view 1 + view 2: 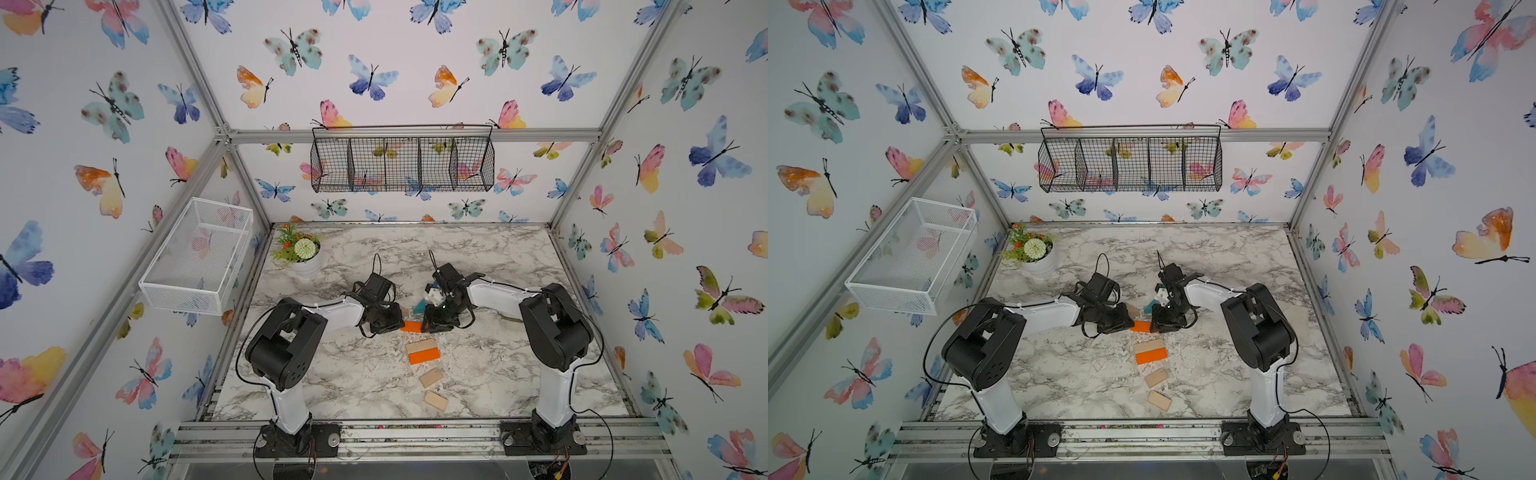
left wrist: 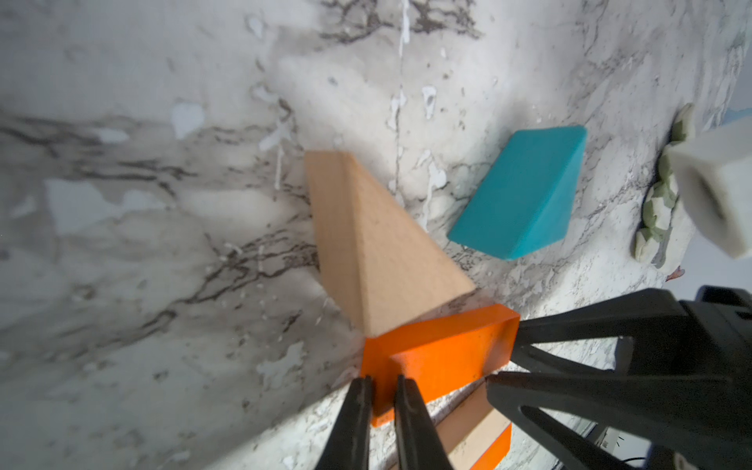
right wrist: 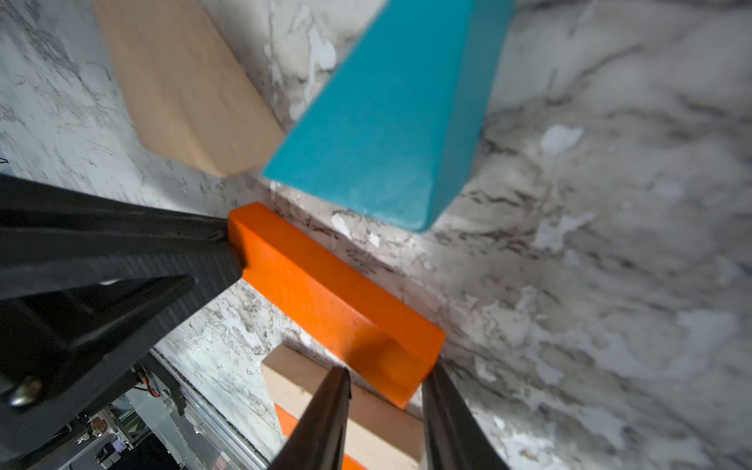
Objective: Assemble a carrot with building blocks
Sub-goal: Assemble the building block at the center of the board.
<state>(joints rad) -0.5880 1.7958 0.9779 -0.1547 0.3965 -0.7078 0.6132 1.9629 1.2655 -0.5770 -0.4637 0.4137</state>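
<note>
An orange bar (image 1: pixel 412 327) (image 1: pixel 1140 326) hangs level between my two grippers, just behind the striped row. My left gripper (image 2: pixel 382 380) (image 1: pixel 395 323) is shut on one end of the orange bar (image 2: pixel 443 358). The right gripper (image 3: pixel 386 372) (image 1: pixel 427 326) is shut across the other end of the orange bar (image 3: pixel 325 293). Behind the bar lie a tan triangle (image 2: pixel 366 236) and a teal triangle (image 2: pixel 521 191) (image 3: pixel 390 134). The row holds a tan bar (image 1: pixel 420 345) against an orange bar (image 1: pixel 424 356). Two small tan blocks (image 1: pixel 430 377) (image 1: pixel 435 401) lie loose nearer the front.
A potted flower (image 1: pixel 300 253) stands at the table's back left corner. A green-and-cream object (image 2: pixel 659 203) lies on the marble to the right of the teal triangle. A white mesh basket (image 1: pixel 199 253) hangs on the left wall and a black wire basket (image 1: pixel 401 160) on the back wall.
</note>
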